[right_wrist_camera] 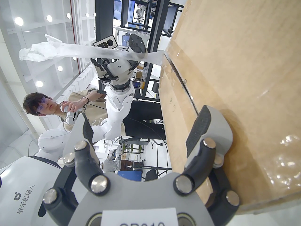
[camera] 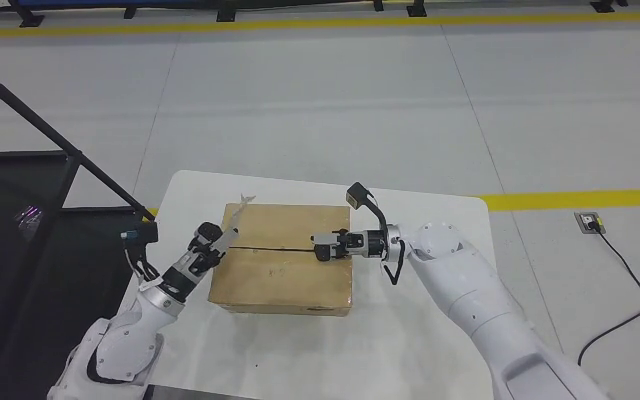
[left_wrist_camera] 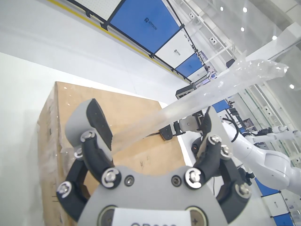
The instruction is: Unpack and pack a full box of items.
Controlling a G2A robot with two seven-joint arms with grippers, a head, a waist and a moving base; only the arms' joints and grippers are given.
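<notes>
Both jaws wide, tape (left_wrist_camera: 188, 104) across left.

Brown cardboard box (right_wrist_camera: 235, 71), flaps shut, centre seam showing. Right gripper (right_wrist_camera: 143, 123) spread wide, one finger over the box top. Crumpled clear tape strip (right_wrist_camera: 94, 51) runs from the seam's end past left gripper (right_wrist_camera: 120, 57).

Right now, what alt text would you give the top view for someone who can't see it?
A closed brown cardboard box sits on a white table. A strip of crumpled clear tape rises from the box's end past the left fingers, which are open; the open right fingers are at the box top's centre seam.
</notes>
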